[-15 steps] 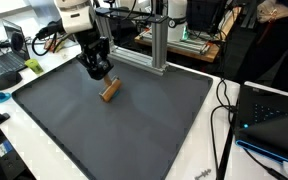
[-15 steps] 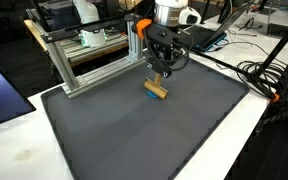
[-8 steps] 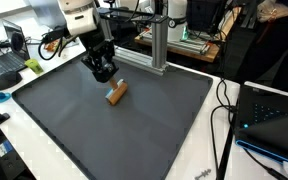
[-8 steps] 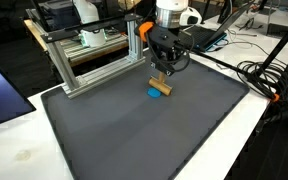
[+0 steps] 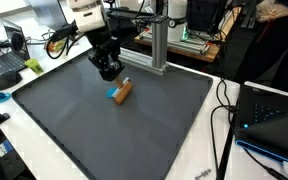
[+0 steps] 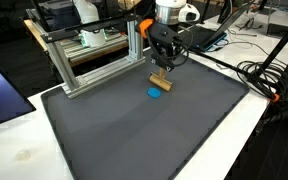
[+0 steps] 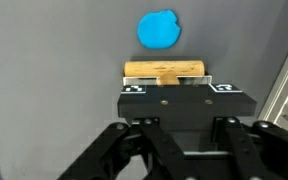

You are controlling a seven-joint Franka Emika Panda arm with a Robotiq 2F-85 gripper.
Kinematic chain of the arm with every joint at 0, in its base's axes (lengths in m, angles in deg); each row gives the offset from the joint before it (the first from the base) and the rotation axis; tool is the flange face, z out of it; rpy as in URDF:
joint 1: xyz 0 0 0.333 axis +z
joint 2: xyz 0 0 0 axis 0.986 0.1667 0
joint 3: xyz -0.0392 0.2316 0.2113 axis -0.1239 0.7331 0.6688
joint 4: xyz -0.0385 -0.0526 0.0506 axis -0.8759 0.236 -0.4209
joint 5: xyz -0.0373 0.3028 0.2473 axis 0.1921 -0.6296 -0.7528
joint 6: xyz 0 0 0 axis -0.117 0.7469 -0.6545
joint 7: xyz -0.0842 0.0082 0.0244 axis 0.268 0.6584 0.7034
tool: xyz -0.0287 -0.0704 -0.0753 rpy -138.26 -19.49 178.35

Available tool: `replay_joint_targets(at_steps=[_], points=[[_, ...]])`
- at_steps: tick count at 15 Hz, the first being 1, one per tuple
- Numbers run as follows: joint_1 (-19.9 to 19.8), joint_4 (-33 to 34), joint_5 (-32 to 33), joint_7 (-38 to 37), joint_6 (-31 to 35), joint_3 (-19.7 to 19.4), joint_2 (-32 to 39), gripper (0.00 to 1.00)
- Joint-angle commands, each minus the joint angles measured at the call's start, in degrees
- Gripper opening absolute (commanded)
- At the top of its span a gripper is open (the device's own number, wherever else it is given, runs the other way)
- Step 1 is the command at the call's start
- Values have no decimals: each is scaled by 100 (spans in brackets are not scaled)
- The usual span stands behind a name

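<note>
Clamping a wooden roller (image 7: 164, 69) by its upright handle, the gripper (image 6: 162, 72) hangs over the far part of the dark mat (image 5: 134, 130). Its jaws are closed on the roller, which lies crosswise just under them. In both exterior views the roller seems lifted slightly off the mat, though the gap is too small to be sure of. Just beside the roller, a flat blue disc (image 7: 158, 28) lies bare on the mat, apart from the wood. Judging from this, the pick-up is done, and the roller has not been set down. Beyond the mat stands an aluminium frame (image 6: 84, 60), with cables (image 6: 269, 75) on the white worktop (image 6: 24, 150).
</note>
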Motion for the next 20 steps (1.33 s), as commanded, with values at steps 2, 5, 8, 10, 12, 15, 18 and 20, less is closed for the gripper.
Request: replay_joint_targets(at_steps=[2, 5, 8, 10, 12, 15, 18, 20], points=[[72, -95, -26, 14, -13, -36, -97, 47], [146, -154, 159, 47, 122, -41, -150, 22], [222, -254, 178, 98, 186, 9, -334, 22], [289, -276, 202, 50, 201, -3, -414, 22], [322, -320, 242, 39, 216, -35, -503, 22], [272, -357, 266, -5, 206, -130, -587, 22], [218, -343, 291, 19, 214, -247, -576, 22], [208, -304, 355, 6, 188, -315, -519, 22]])
